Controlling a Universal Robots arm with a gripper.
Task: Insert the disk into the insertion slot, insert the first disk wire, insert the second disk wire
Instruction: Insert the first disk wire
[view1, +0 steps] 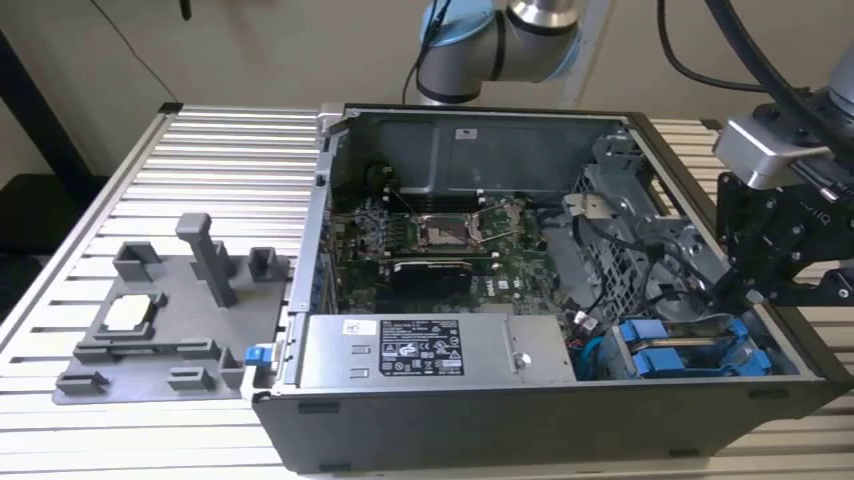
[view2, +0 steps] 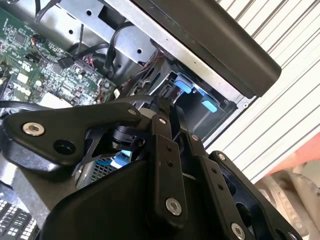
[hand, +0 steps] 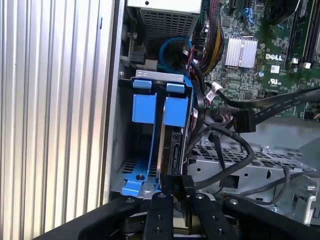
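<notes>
Inside the insertion slot (hand: 156, 75) of the grey drive cage, at the corner of the open computer case (view1: 400, 425), the disk (hand: 166, 145) stands on edge in its blue frame (hand: 177, 111), just beside a second blue-tabbed carrier (hand: 144, 107). At the disk's end, the gripper (hand: 178, 196) has its fingers (hand: 160, 217) clamped on a black wire plug (hand: 178, 183). The case lies on a ribbed surface (view1: 200, 140) near a grey fixture tray (view1: 147, 340).

The computer case (view1: 534, 420) stands on the table (view1: 227, 170), toward the exterior view's right edge. The fixture tray (view1: 147, 340) lies just beside it, on the exterior view's left. In the case, the motherboard (view1: 427, 230) lies behind the power supply (view1: 414, 350). At the near corner on the exterior view's right, the disk (hand: 169, 145) stands in the insertion slot (hand: 142, 150), with the gripper (hand: 175, 186) at its end.
</notes>
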